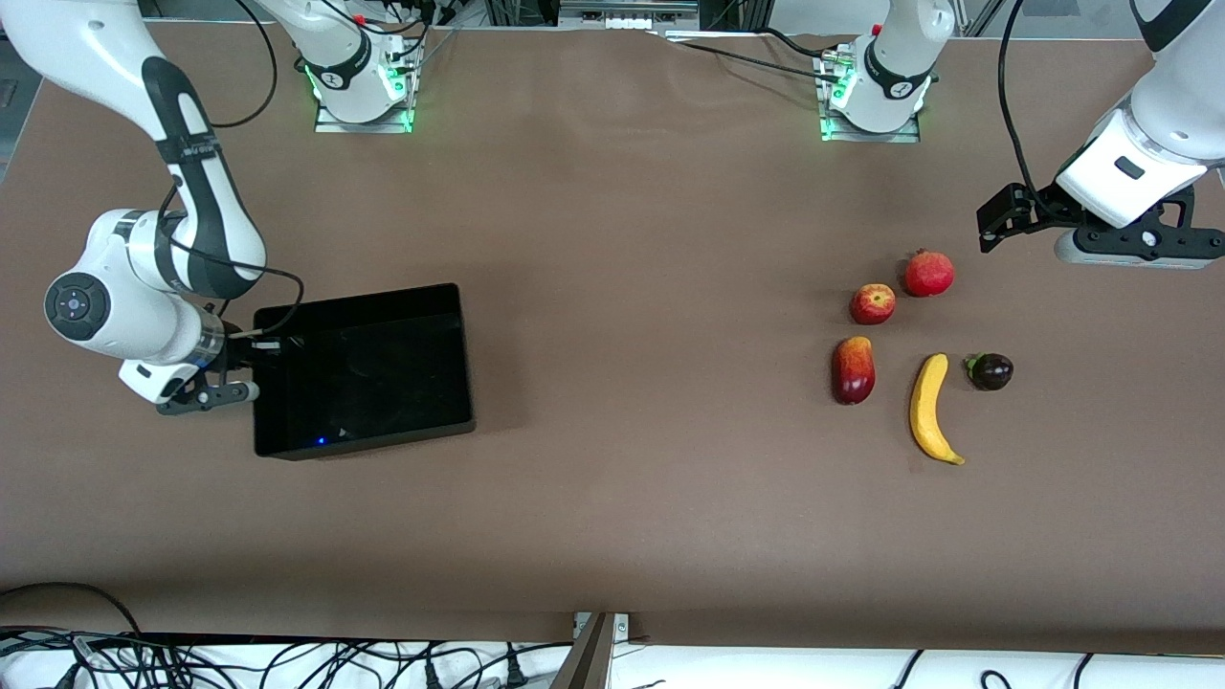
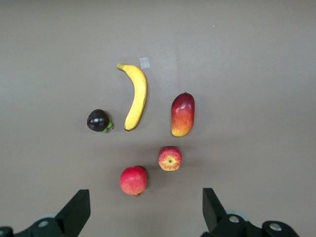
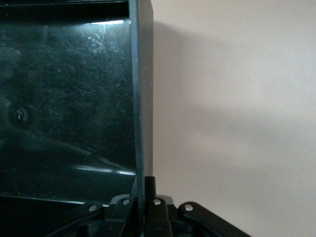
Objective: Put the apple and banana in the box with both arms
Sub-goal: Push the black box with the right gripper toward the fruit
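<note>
At the front view's left, the box point(image 1: 364, 368) wall is clamped by the right gripper point(image 1: 251, 368), seemingly for repositioning. At right, apple point(image 1: 873, 303) and banana point(image 1: 932, 409) lie untouched beneath the parted left gripper point(image 2: 145, 210).

I am seeing a pomegranate point(image 1: 929, 273), a mango point(image 1: 854, 369) and a mangosteen point(image 1: 991, 371) sitting on the brown table point(image 1: 612, 239), the pomegranate lying farthest from the front camera.
</note>
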{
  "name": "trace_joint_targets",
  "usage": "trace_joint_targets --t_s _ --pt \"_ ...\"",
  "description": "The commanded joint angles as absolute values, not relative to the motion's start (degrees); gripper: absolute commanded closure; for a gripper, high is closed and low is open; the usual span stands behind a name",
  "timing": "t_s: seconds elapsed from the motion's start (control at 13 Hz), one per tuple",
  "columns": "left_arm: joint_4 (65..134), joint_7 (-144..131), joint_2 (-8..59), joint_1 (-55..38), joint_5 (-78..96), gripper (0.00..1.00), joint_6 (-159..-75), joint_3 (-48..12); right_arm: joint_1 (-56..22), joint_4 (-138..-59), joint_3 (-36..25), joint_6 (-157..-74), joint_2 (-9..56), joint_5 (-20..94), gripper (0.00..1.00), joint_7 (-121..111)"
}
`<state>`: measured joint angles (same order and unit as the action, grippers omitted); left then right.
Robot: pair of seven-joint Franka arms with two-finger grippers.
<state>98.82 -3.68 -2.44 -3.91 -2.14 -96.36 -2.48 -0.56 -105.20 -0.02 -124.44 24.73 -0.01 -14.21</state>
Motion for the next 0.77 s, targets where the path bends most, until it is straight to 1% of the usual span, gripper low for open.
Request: trace_joint_targets --t_s 0.0,0.15,0.31,0.46,0.54,0.69 --pt "97.47 -2.64 -1.93 -3.96 -1.85 0.00 -95.36 -2.37 -7.79 -99.16 0.79 -120.06 24.26 1.49 1.00 -10.84" --pt "97.47 -2.64 -1.93 -3.96 -1.85 0.00 -95.36 -2.46 -15.08 -95.91 0.79 -119.01 25.22 1.58 1.00 -2.42" --pt "97.47 -2.64 -2.02 -3.96 -1.85 0.00 -95.27 -2.37 -22.90 -91.87 0.88 -118.83 28.72 2.02 1.00 9.52" --pt "97.47 -2.64 -2.02 -3.96 -1.85 0.00 -95.27 -2.37 -30.02 -86.78 0.79 -118.92 33.37 4.56 1.00 18.68" --pt "97.47 -2.64 -2.02 -3.96 -1.85 0.00 -95.27 -2.46 -33.02 -82.92 0.79 -118.92 36.53 5.88 1.00 22.37" --pt "97.47 -2.64 -2.02 -3.96 -1.85 0.00 -95.19 -2.37 -37.86 -76.32 0.79 -119.53 42.34 8.16 1.00 31.42"
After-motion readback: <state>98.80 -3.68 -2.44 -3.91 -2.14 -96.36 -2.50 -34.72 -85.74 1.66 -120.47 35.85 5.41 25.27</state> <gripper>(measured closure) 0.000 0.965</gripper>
